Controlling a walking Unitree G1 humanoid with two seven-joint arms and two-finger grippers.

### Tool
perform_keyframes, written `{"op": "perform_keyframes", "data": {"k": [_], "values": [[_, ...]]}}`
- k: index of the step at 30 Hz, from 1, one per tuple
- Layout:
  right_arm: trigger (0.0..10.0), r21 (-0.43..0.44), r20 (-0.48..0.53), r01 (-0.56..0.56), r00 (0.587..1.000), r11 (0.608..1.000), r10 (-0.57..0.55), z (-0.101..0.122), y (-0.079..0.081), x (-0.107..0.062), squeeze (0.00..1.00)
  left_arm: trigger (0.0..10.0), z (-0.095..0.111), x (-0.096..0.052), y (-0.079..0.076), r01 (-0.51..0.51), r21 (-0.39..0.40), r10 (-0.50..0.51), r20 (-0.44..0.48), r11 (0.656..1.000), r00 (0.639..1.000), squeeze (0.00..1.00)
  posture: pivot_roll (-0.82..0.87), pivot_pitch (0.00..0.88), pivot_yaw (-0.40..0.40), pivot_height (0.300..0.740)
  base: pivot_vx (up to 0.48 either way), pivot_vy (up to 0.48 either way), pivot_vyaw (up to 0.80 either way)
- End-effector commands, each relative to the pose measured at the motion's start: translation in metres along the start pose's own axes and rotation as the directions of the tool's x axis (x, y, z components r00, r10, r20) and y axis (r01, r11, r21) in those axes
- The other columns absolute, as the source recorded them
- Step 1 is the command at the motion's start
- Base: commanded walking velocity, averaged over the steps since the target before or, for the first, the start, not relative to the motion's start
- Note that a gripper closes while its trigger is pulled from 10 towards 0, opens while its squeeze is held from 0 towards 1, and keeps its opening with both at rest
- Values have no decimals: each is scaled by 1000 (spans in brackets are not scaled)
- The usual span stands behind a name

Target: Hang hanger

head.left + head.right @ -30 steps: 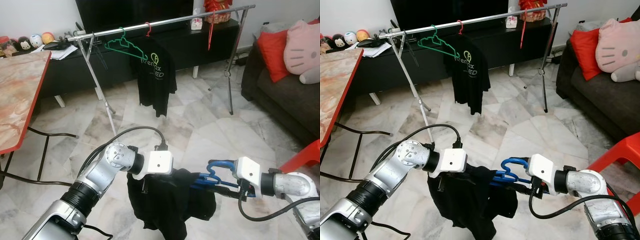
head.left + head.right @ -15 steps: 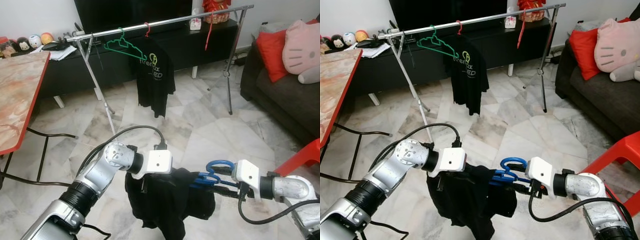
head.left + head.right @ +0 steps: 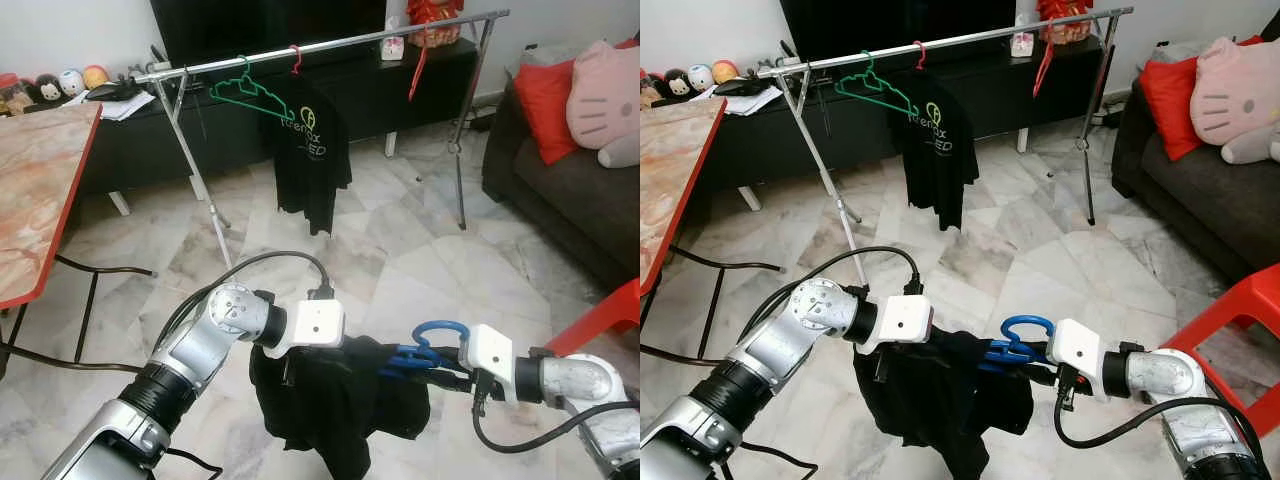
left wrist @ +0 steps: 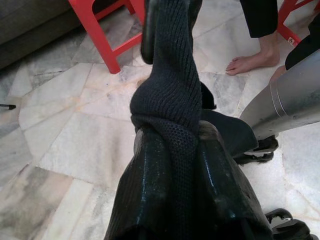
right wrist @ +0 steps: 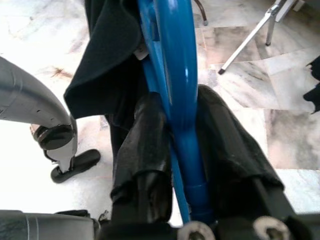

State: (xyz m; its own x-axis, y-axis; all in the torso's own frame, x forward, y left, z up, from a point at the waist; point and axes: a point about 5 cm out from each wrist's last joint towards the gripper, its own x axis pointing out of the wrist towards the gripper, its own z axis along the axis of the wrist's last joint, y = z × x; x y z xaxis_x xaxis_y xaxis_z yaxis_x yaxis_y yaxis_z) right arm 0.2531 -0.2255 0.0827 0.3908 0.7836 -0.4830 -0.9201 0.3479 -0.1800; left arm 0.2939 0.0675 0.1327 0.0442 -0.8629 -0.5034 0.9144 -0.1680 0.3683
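Since the earlier frames, the right gripper (image 3: pixel 440 377) has drawn slightly nearer and lower with the blue hanger (image 3: pixel 432 342); the left gripper (image 3: pixel 300 372) holds much the same place.

Left eye view: both arms are raised over the marble floor (image 3: pixel 400 250), near the robot. The left gripper sits at the left shoulder of a black shirt (image 3: pixel 335 410), which droops from the blue hanger between the two arms. The right gripper grips the hanger just below its hook, which curves upward. Far across the floor stands a metal clothes rail (image 3: pixel 320 45). On it hang a green hanger (image 3: pixel 248 92), empty, towards the left end, and just right of it a red hanger (image 3: pixel 295 58) carrying a black printed shirt (image 3: pixel 312 160). A second red item dangles further right on the rail. A table (image 3: pixel 35 190) with a red edge stands at the left; a dark sofa (image 3: pixel 560 200) with a red cushion and a pink plush toy stands at the right.

Right eye view: same scene. A red chair (image 3: pixel 1240 320) shows at the near right, beside the right arm.

Left wrist view: the left gripper's fingers (image 4: pixel 150 175) are pressed together on a bunched fold of the black shirt. Red chair legs and a person's bare foot (image 4: pixel 250 62) stand on the floor beyond.

Right wrist view: the right gripper's fingers (image 5: pixel 145 145) pinch the blue hanger's stem from both sides, with the black shirt draped on the hanger beyond them.
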Motion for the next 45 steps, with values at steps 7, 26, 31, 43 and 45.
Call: {"op": "perform_keyframes", "data": {"k": [7, 26, 31, 43, 45], "values": [[0, 1, -6, 1, 1000, 1000, -1, -2, 0, 3, 0, 10000, 9, -3, 5, -17, 36, 16, 35, 999, 999, 0, -173, 0, 72, 740, 0, 0, 0], [0, -1, 8, -5, 1000, 1000, 5, -2, 3, 13, 0, 10000, 20, -5, 8, -26, -17, 27, 105, 1000, 994, 0, -171, 0, 77, 740, 0, 0, 0], [0, 1, 9, -7, 1000, 1000, 7, -2, 4, 13, 0, 10000, 23, -5, 7, -20, -29, 24, 127, 999, 992, 0, -171, 0, 77, 740, 0, 0, 0], [0, -4, 13, -9, 1000, 1000, 9, 0, 3, 16, 0, 10000, 26, -7, 9, -6, -70, 17, 149, 997, 989, 1000, -169, 0, 75, 740, 0, 0, 0], [0, -5, 11, -5, 1000, 1000, 5, 0, 3, 16, 0, 10000, 25, -7, 9, -7, -72, 18, 147, 997, 989, 1000, -169, 0, 75, 740, 0, 0, 0]]}}
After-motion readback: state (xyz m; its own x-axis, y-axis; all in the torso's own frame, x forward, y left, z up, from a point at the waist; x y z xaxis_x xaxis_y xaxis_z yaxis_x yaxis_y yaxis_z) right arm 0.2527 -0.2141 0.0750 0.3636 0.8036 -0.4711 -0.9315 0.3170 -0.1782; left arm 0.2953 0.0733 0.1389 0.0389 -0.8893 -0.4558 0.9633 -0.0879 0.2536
